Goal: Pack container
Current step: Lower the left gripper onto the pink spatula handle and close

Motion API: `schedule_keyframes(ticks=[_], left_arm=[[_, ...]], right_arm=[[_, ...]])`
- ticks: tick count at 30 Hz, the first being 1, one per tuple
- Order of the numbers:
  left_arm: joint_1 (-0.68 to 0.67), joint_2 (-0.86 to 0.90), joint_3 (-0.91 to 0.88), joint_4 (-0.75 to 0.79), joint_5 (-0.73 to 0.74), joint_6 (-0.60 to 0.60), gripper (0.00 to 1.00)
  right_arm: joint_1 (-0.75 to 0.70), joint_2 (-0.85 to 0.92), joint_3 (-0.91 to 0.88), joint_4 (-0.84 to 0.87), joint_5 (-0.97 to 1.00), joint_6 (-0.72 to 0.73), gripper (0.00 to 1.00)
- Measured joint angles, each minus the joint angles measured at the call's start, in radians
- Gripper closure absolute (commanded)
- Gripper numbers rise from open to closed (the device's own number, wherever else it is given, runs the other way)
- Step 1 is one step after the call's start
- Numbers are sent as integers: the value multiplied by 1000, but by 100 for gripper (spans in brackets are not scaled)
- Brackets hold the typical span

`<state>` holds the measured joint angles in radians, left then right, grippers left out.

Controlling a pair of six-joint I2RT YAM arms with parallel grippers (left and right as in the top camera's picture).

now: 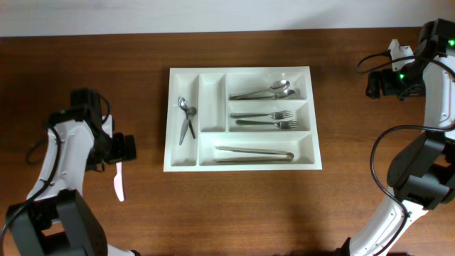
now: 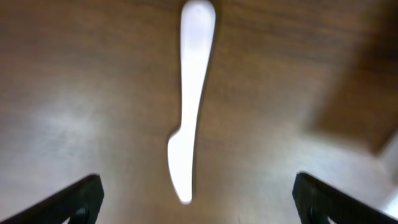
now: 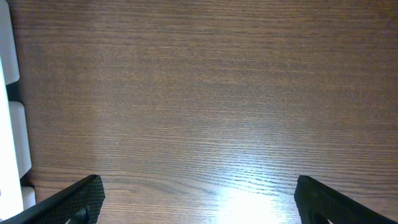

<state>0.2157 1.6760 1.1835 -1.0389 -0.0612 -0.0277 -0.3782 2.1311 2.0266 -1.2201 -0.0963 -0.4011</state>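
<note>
The white cutlery tray (image 1: 242, 162) sits mid-table with spoons (image 1: 263, 91), forks (image 1: 264, 119), tongs (image 1: 254, 153) and small spoons (image 1: 187, 117) in its compartments. One narrow upright compartment (image 1: 212, 103) holds nothing. A white plastic knife (image 1: 119, 182) lies on the table left of the tray; it also shows in the left wrist view (image 2: 189, 99). My left gripper (image 1: 122, 149) hovers above the knife, open and empty (image 2: 196, 208). My right gripper (image 1: 375, 84) is open and empty over bare wood at the far right (image 3: 199, 205). The tray's edge shows in the right wrist view (image 3: 11, 124).
The wooden table (image 1: 355, 199) has a far edge against a pale wall. The arm bases stand at the front left (image 1: 57, 220) and front right (image 1: 419, 185).
</note>
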Motion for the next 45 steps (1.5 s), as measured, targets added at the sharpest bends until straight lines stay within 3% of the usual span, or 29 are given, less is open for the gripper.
schedule_keyframes(ticks=[6, 27, 29, 36, 45], left_arm=[[0, 1, -116, 152, 0, 0, 1], [0, 155, -123, 240, 44, -22, 0], [0, 156, -122, 243, 44, -23, 8], [0, 162, -114, 280, 42, -34, 63], [0, 164, -112, 285, 38, -39, 98]], right_arm=[[0, 0, 0, 0, 0, 1, 1], [0, 0, 0, 0, 0, 0, 1], [0, 0, 0, 0, 0, 0, 1], [0, 0, 0, 0, 0, 0, 1], [0, 0, 0, 0, 0, 0, 1]])
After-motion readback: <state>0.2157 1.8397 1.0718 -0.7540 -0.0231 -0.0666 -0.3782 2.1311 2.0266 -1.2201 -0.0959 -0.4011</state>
